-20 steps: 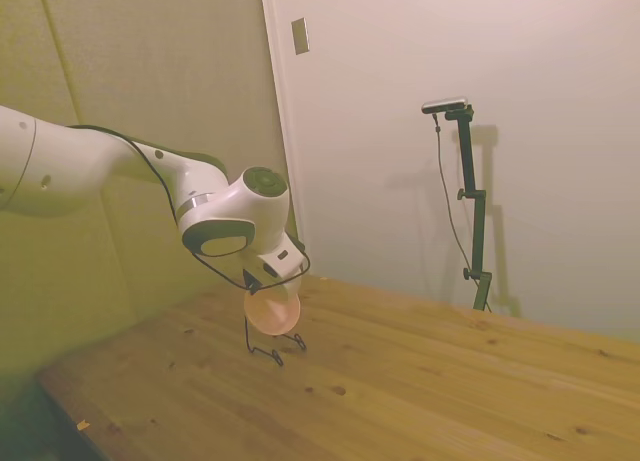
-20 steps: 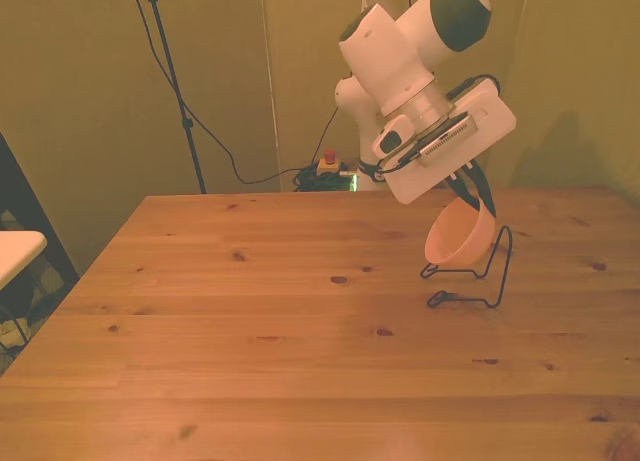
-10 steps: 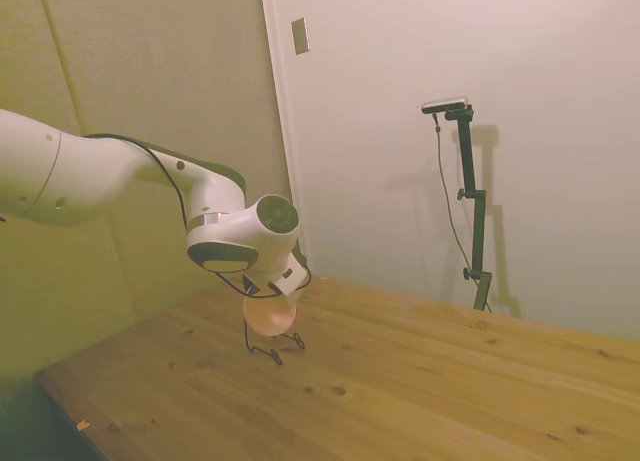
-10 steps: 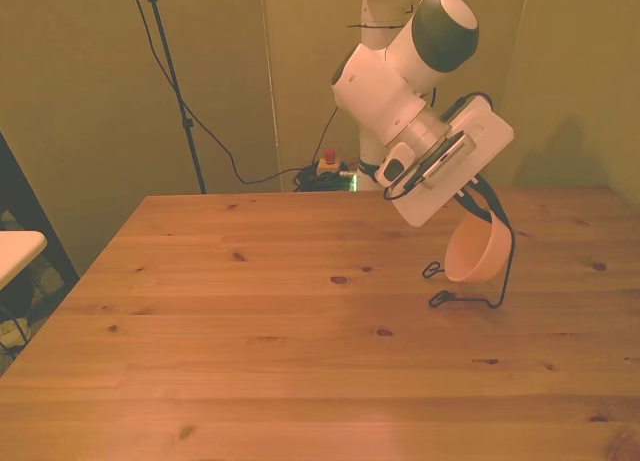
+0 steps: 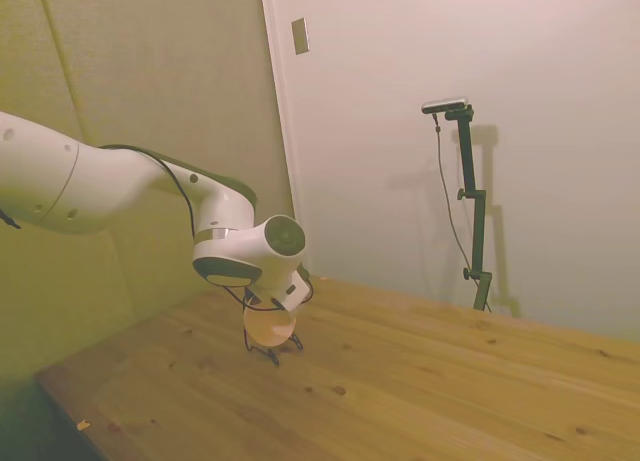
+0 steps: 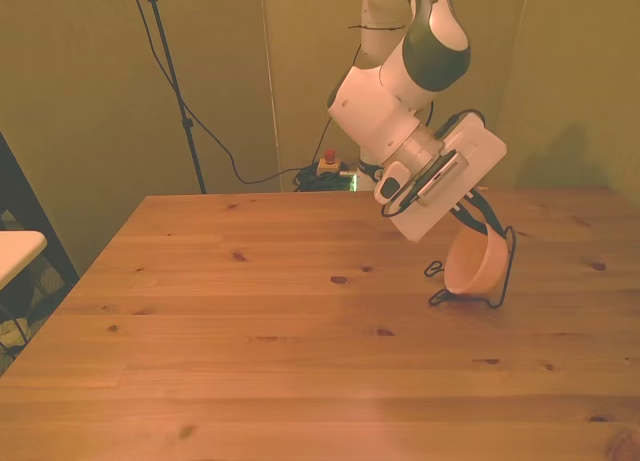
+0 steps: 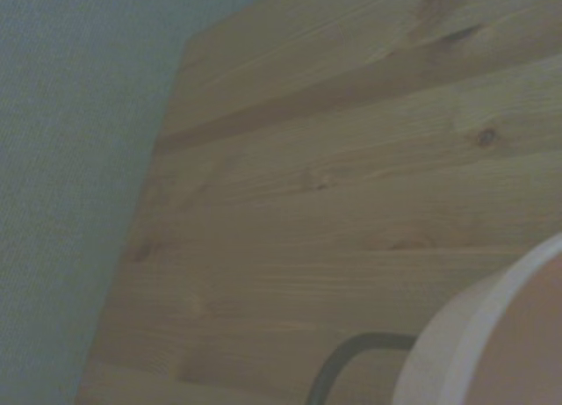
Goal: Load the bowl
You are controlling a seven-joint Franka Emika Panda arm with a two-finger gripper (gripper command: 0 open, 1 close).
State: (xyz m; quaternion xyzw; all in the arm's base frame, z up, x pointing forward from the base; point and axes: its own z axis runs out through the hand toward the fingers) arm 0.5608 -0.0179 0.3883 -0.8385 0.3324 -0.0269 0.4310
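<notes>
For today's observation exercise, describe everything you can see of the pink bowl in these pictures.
The bowl is small, round and pale salmon pink, smooth and plain, plastic by its look, with a base narrower than its rim. It is tilted on edge rather than flat, low inside the thin black wire rack on the wooden table, toward the front view's right. The gripper is at its upper rim. The wrist view shows only a blurred curve of its rim.

The worktop (image 6: pixel 300 331) is of pale wood planks with dark knots. Behind it stand plain walls, greenish (image 5: pixel 150 81) and white (image 5: pixel 520 101), with a small plate (image 5: pixel 300 35) on the white wall. A black cable (image 6: pixel 215 141) hangs beyond the far edge. The light is dim and warm.
</notes>
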